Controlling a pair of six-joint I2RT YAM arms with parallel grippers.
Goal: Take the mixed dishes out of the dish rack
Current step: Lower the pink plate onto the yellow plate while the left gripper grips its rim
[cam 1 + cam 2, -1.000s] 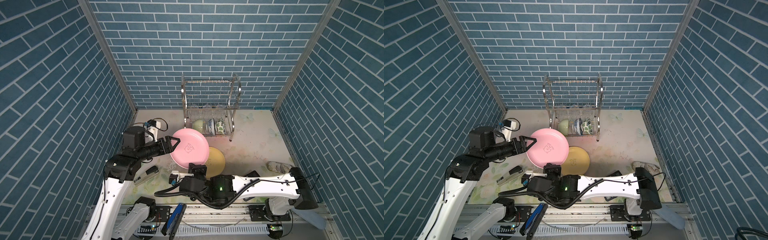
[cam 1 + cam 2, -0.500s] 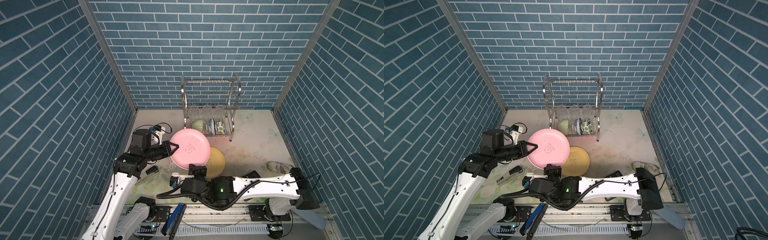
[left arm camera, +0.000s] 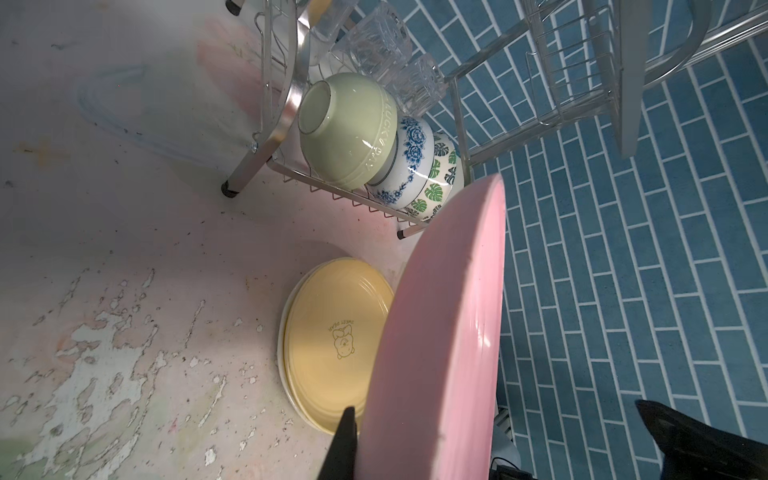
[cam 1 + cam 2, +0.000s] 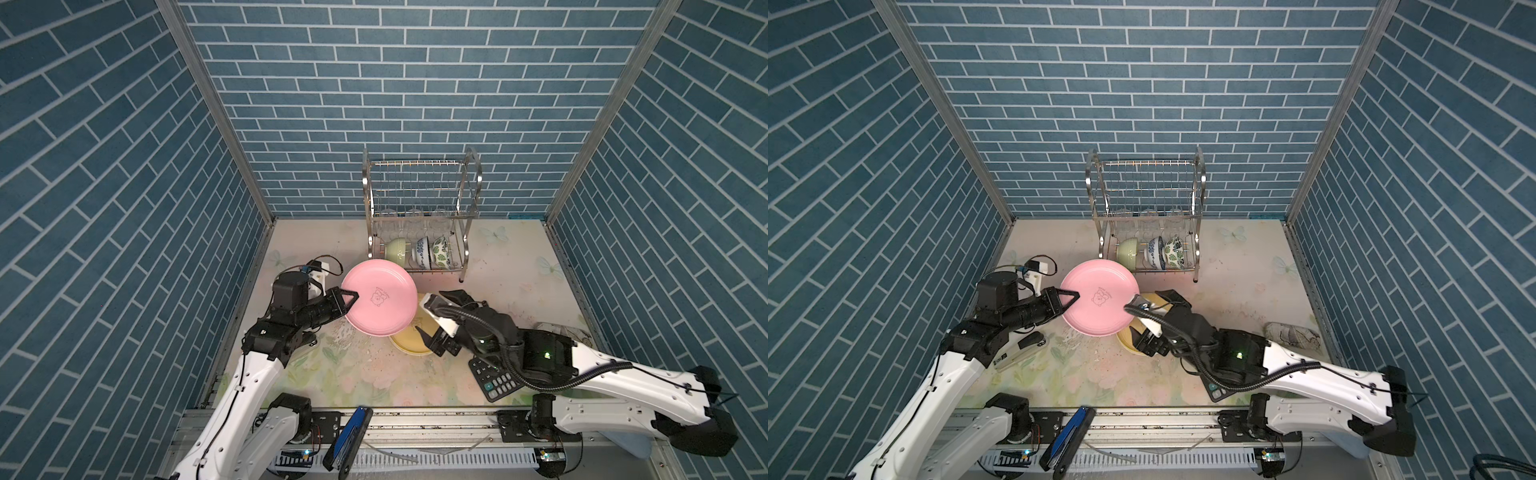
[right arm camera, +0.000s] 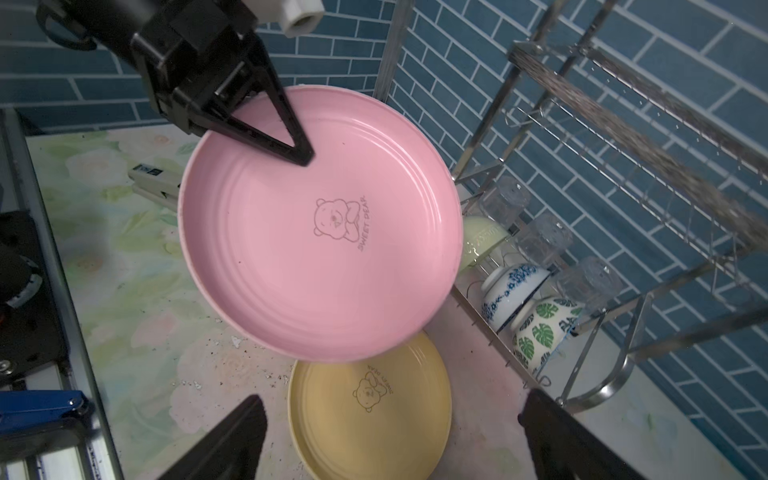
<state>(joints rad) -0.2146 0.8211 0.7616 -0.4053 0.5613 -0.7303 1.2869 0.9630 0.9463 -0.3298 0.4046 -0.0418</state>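
Note:
My left gripper is shut on the left rim of the pink plate, which hangs tilted above the table; one finger shows against its underside. My right gripper stands open just right of that plate, holding nothing, with its fingers spread over the yellow plate lying flat on the table. A cream rim shows under the yellow plate. The dish rack stands at the back wall with a pale-green bowl, a blue-white bowl, a green-leaf bowl and clear glasses in it.
A black calculator lies under my right arm near the front. A stapler lies at the left under my left arm. A crumpled cloth sits by the right wall. Blue brick walls close in three sides.
My left gripper has shut on the pink plate's rim. My right gripper has let go of the plate, opened wide and swung away to the right of it.

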